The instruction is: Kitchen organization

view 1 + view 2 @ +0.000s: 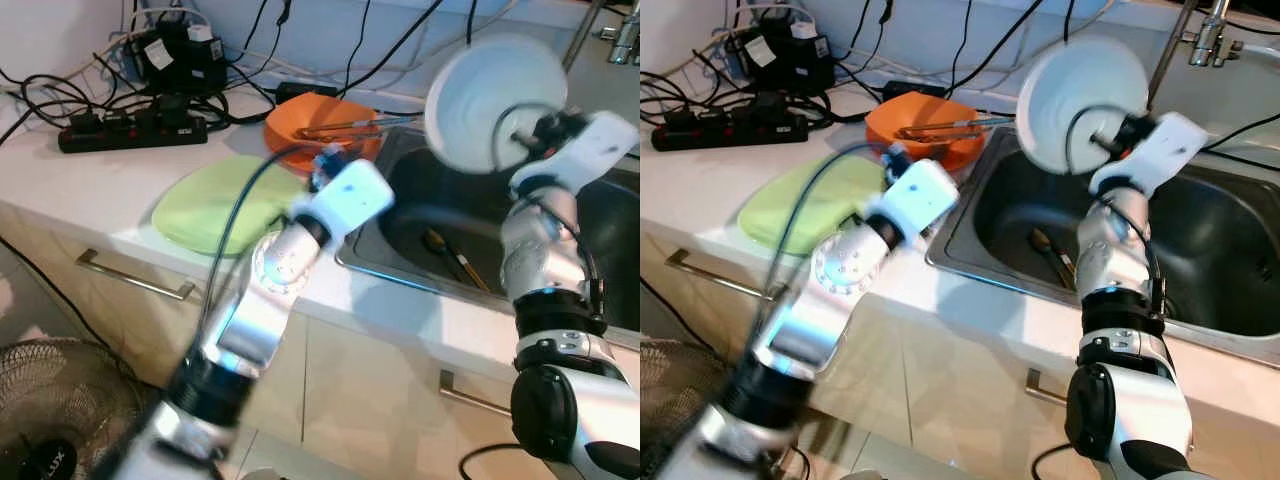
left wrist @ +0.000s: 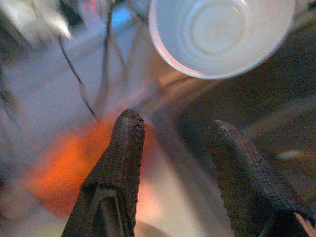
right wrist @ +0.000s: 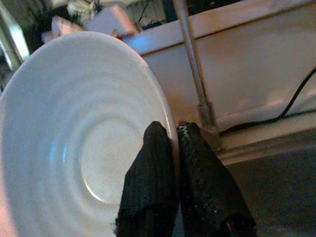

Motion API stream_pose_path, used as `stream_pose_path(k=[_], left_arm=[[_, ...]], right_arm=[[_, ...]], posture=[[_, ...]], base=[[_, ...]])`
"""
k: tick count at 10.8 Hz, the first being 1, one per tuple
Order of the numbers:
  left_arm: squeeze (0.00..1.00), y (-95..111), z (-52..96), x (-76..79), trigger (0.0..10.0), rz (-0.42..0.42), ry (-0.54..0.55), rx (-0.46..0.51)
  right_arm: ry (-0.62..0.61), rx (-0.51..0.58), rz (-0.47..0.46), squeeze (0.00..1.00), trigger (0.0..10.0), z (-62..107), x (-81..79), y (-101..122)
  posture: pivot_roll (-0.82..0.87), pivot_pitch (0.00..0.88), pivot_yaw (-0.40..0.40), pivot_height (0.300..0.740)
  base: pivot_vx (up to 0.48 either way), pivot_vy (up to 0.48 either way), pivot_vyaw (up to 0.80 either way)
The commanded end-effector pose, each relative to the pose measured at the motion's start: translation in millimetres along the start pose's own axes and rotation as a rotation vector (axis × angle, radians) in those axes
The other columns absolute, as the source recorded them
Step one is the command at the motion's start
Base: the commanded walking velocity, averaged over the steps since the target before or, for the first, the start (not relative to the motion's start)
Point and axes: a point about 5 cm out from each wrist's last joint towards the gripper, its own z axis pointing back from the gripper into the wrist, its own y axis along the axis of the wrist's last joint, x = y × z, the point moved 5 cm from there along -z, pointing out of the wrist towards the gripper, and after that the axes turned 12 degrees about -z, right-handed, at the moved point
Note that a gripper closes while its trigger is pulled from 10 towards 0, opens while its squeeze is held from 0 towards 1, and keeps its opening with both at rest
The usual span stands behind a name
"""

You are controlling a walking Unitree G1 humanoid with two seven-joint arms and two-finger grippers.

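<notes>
My right gripper [image 3: 175, 136] is shut on the rim of a white bowl [image 1: 495, 88], holding it tilted in the air above the steel sink [image 1: 600, 240]. One finger presses inside the bowl, the other outside. My left gripper [image 2: 175, 128] is open with nothing between its fingers. It reaches over the counter toward the orange bowl [image 1: 320, 122], which holds metal tongs [image 1: 345, 127]. A green plate [image 1: 215, 205] lies on the counter beside the left arm. In the left wrist view the white bowl [image 2: 217, 34] hangs ahead of the fingers.
Utensils [image 1: 455, 262] lie in the sink basin. A black power strip [image 1: 130, 130] and tangled cables sit at the back of the counter. A faucet [image 1: 1205, 35] stands behind the sink. A fan [image 1: 55, 415] stands on the floor by the drawers.
</notes>
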Motion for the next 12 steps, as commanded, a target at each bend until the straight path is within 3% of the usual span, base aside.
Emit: stream_pose_path(k=[1, 3, 5, 6, 9, 10, 12], left_arm=[[0.00, -10.8, 2.7, 3.3, 10.0, 0.125, -0.035, -0.042], [0.00, -6.5, 8.3, 18.4, 10.0, 0.234, -0.157, -0.061], [0.00, 1.6, 14.3, 27.5, 10.0, 0.250, -0.241, -0.060], [0.00, 0.0, 15.8, 28.2, 10.0, 0.269, -0.256, -0.083], [0.00, -6.6, 21.0, 34.3, 10.0, 0.272, -0.309, -0.140], [0.00, -10.9, 21.6, 36.7, 10.0, 0.277, -0.317, -0.171], [0.00, -12.7, 22.2, 38.3, 10.0, 0.285, -0.319, -0.191]], right_arm=[[0.003, 0.027, 0.081, 0.00, 10.0, -0.2, 3.2, 3.2], [-0.031, -0.059, 0.202, 0.00, 10.0, 4.1, 19.6, -20.1], [-0.052, -0.179, 0.349, 0.00, 10.0, 12.1, 34.3, -49.1], [-0.029, -0.224, 0.393, 0.00, 10.0, 15.1, 33.2, -59.4], [0.012, -0.376, 0.468, 0.00, 10.0, 26.8, 32.7, -89.9], [0.014, -0.498, 0.468, 0.00, 10.0, 37.3, 36.0, -109.5], [0.060, -0.557, 0.475, 0.00, 10.0, 45.1, 31.0, -121.9]], posture=[[0.21, 0.000, -0.031, 0.717], [0.22, 0.000, -0.034, 0.717], [0.24, 0.000, -0.036, 0.717], [0.24, 0.000, -0.036, 0.717], [0.24, 0.000, -0.039, 0.717], [0.24, 0.000, -0.042, 0.717], [0.24, 0.000, -0.045, 0.717]], base=[[0.000, 0.000, 0.00], [0.000, 0.000, 0.00], [0.000, 0.000, 0.00], [0.000, 0.000, 0.00], [0.000, 0.000, 0.00], [0.000, 0.000, 0.00], [0.000, 0.000, 0.00]])
